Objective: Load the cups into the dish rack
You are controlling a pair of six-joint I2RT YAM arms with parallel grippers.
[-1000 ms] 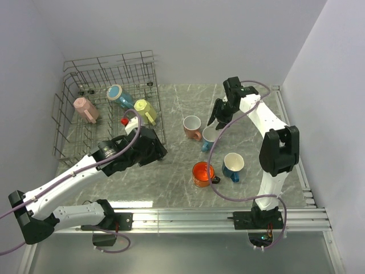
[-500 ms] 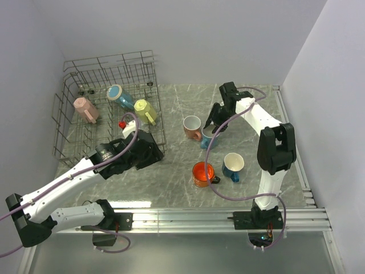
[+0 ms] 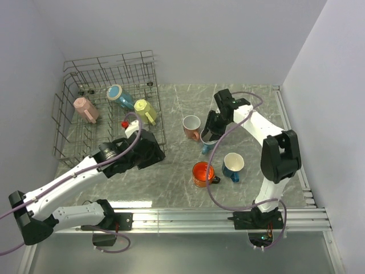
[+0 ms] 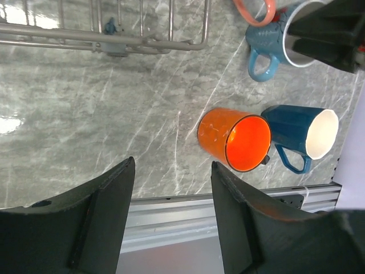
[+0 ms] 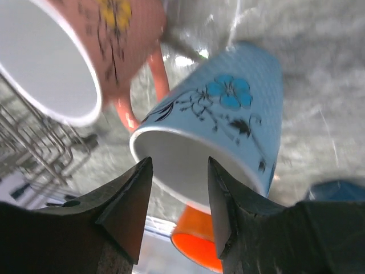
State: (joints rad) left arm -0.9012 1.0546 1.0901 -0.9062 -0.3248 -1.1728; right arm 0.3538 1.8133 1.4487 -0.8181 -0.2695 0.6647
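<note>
Over the light blue mug [image 5: 228, 114], the right pincer [image 5: 178, 166] straddles its rim, parted.

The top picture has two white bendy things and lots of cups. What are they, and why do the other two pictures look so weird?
They are robot arms, a left arm and a right arm. Each ends in a gripper, a hand with two fingers. The top picture comes from a camera above and behind them. The other two come from small cameras on the wrists, so the dark shapes below are its own fingers. The left gripper is open and holds nothing; it looks at the orange cup and the dark blue cup on the table. The right gripper is open too, right at the rim of the light blue cup, next to the salmon cup. The wire dish rack has a pink cup, a teal cup and a yellow cup in it.
</note>
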